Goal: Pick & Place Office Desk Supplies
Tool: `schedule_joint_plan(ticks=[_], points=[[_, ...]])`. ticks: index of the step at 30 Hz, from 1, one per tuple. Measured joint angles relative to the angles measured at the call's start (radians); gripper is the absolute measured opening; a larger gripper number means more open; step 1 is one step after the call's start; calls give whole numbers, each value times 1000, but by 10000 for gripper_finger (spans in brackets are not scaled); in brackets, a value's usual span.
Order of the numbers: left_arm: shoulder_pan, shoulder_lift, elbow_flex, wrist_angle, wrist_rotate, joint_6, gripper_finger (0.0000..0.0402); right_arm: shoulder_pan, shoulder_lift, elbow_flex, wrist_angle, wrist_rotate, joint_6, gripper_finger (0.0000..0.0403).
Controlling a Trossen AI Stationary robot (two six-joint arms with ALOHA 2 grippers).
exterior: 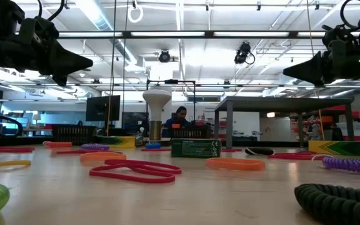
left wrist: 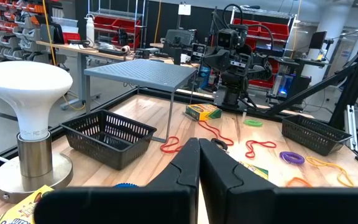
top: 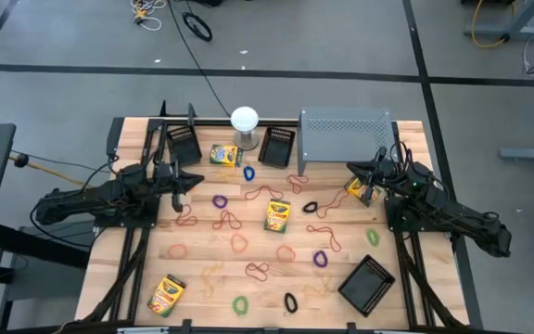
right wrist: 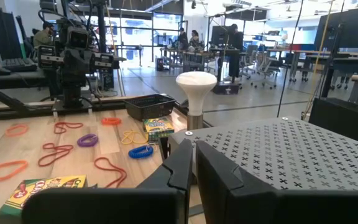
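Note:
Several yellow-and-green crayon boxes lie flat on the wooden table: one by the lamp [top: 223, 154], one in the middle [top: 277, 215], one near left [top: 167, 295], one under the right arm [top: 360, 188]. Coloured rubber bands [top: 227, 221] are scattered across the middle. Two black mesh bins [top: 184, 144] [top: 277, 146] stand at the back, and a third [top: 367, 285] at the near right. My left gripper [top: 197, 180] [left wrist: 198, 144] hovers shut at the left side, pointing level. My right gripper [top: 350, 168] [right wrist: 193, 148] hovers shut at the right, beside the riser.
A white globe lamp [top: 245, 121] on a short stand sits at the back centre. A grey perforated metal riser [top: 344, 136] stands at the back right. The table's rails run along its left and right edges under both arms. People sit in the room beyond.

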State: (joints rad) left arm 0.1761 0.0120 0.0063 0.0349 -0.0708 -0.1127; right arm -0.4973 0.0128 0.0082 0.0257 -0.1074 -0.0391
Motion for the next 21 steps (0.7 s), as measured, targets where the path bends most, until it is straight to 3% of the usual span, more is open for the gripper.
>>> schedule_joint_plan(ticks=[7, 16, 19, 21], points=[[0, 0, 0, 0, 0, 0, 8, 0, 0, 0, 0, 1, -15, 32], [0, 0, 0, 0, 0, 0, 8, 0, 0, 0, 6, 46, -259, 32], [0, 0, 0, 0, 0, 0, 8, 0, 0, 0, 8, 40, -244, 32], [0, 0, 0, 0, 0, 0, 8, 0, 0, 0, 8, -1, -101, 32]])
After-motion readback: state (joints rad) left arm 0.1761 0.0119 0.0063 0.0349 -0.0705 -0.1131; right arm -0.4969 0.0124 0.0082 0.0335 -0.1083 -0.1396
